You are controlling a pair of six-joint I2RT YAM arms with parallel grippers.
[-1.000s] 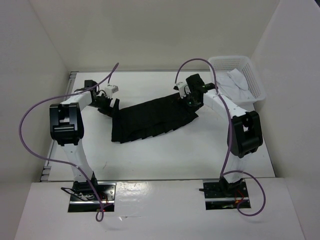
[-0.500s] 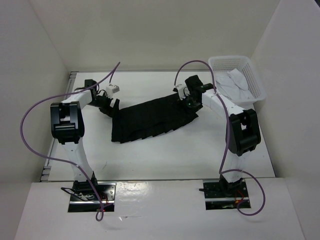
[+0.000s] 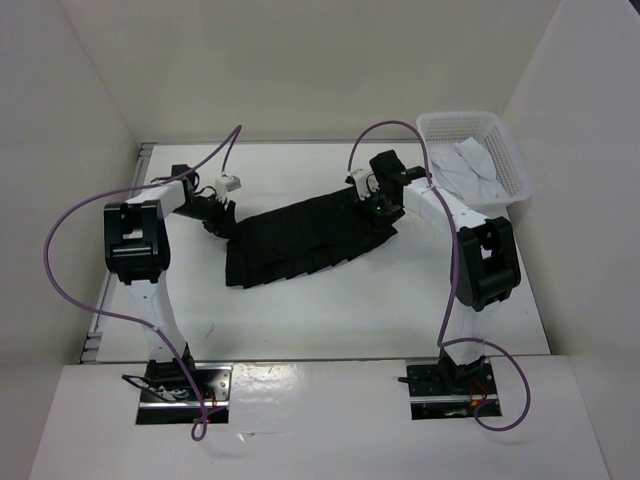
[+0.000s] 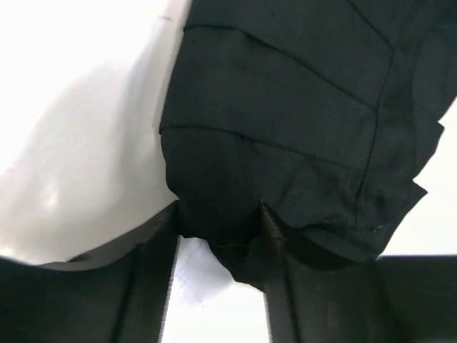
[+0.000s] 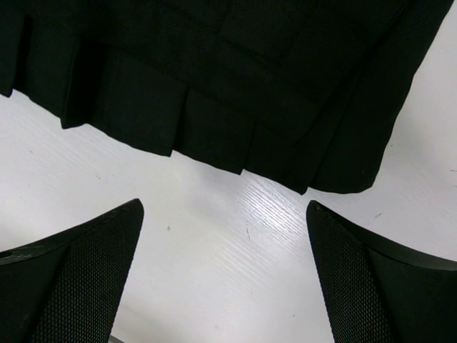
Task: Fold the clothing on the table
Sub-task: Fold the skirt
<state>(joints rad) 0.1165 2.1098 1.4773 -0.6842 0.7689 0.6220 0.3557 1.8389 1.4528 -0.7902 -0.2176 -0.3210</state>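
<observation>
The clothing is a black pleated skirt lying flat and slanted across the middle of the white table. My left gripper is low at its left end. In the left wrist view the left gripper has its jaws partly drawn in around the skirt's corner. Fabric reaches both fingers, and a strip of table shows between them. My right gripper hovers at the skirt's right end. In the right wrist view the right gripper is wide open over bare table, just short of the pleated hem.
A white mesh basket holding pale cloth stands at the back right corner. White walls close in the table on the left, back and right. Purple cables loop off both arms.
My left gripper has narrowed its jaws around the skirt's left corner and edged slightly forward. The right gripper has barely moved over the right end and has stayed open.
</observation>
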